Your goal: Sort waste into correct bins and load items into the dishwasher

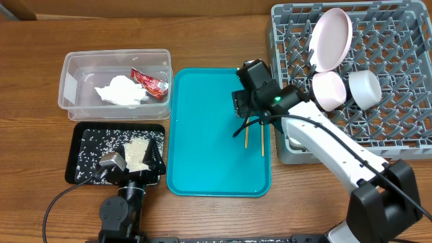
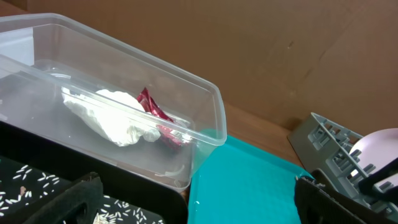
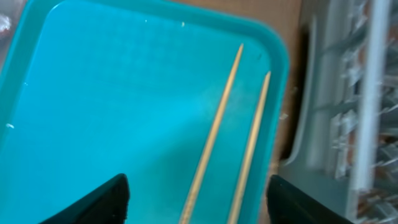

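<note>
On the right side of the flat teal plastic tray (image 1: 202,135) lie the two thin wooden chopsticks (image 1: 262,142), side by side and nearly parallel, close to the tray's rim beside the rack. The right gripper (image 1: 248,116) hangs directly over them. In the right wrist view its fingers (image 3: 106,202) are spread wide, with both chopsticks (image 3: 214,130) lying untouched on the teal surface between them.

The large square grey plastic dish rack (image 1: 398,101) holds the round pale pink-white plate (image 1: 331,39) tilted on edge among the pegs. Below it the pink bowl (image 1: 329,90) and the grey-white bowl (image 1: 364,88) rest on their sides next to each other.

The clear, deep rectangular plastic tub (image 1: 71,67) contains the crumpled white paper napkin (image 1: 121,91) and the small red crinkled wrapper (image 1: 150,84), which touch. A pale label sits on the tub's left end, and neither it nor the wrapper shows print sharp enough to read.

The shallow black rectangular tray (image 1: 77,152) in front of the tub carries loose white rice grains (image 1: 137,152), some heaped and some scattered. The left gripper (image 1: 131,165) hovers above this tray with its fingers (image 2: 74,199) wide apart and nothing held between them.
</note>
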